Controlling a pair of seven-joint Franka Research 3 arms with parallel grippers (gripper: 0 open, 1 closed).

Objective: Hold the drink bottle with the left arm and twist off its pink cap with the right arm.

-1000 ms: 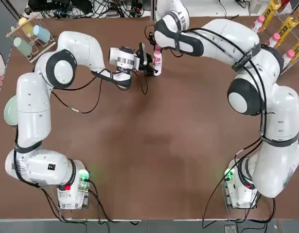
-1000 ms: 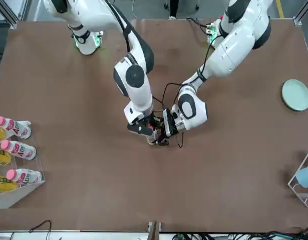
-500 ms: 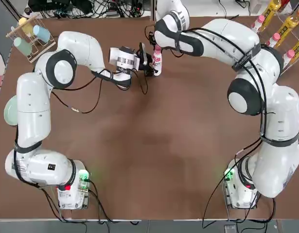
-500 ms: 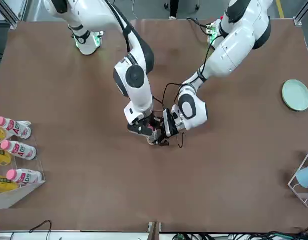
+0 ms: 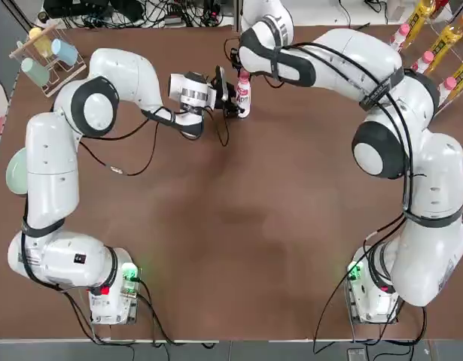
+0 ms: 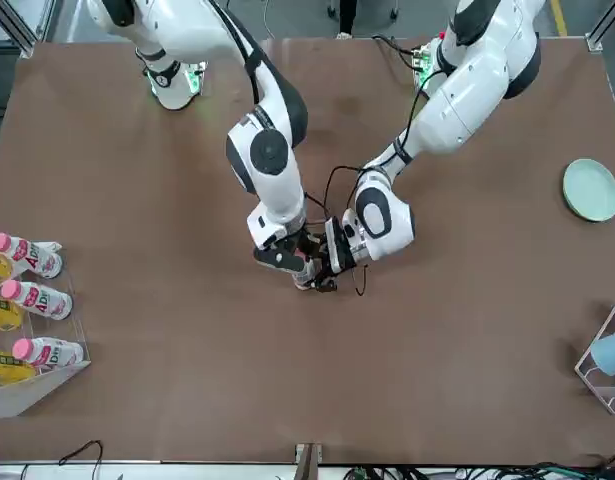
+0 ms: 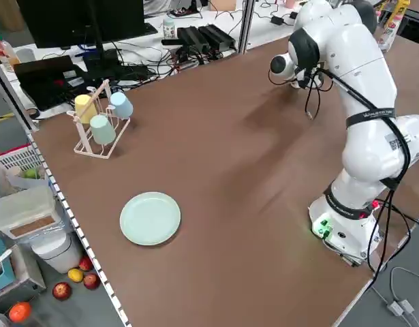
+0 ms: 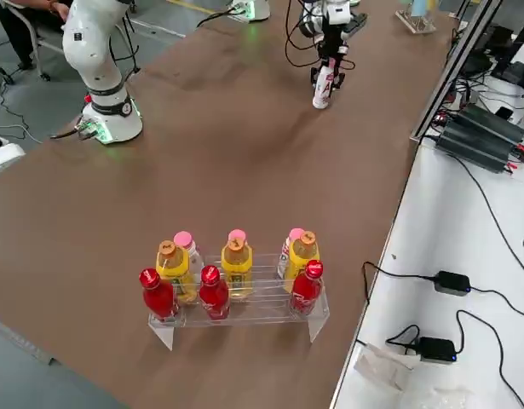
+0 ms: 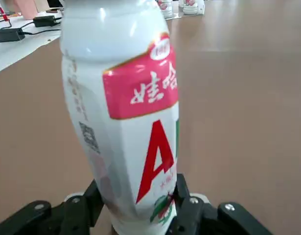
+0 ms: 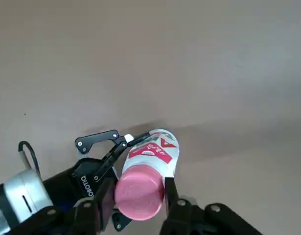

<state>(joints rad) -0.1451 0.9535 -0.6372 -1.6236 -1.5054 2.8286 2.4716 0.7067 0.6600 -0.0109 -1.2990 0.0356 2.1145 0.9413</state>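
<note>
The drink bottle [image 5: 243, 98] is held upright above the brown table [image 5: 239, 226] toward twelve o'clock in the overhead view, just short of the far edge and a little left of centre. The left gripper [image 9: 135, 205] comes in from nine o'clock and pinches the bottle low on its body, one black finger pressed to each side just above the base. From above, the right gripper [image 10: 139, 196] straddles the pink cap [image 10: 139, 192], its fingers set at the cap's three and nine o'clock, touching or nearly so; I take them to be pinching it, though full contact is hard to confirm. The step in hand looks like the twist itself. To do it well, the right wrist should turn about the bottle's own upright axis, with no sideways drag that would tip the bottle in the low grip. The left gripper needs firm pressure so the slim body does not spin with the cap. Lifting should wait until the thread has run out.
</note>
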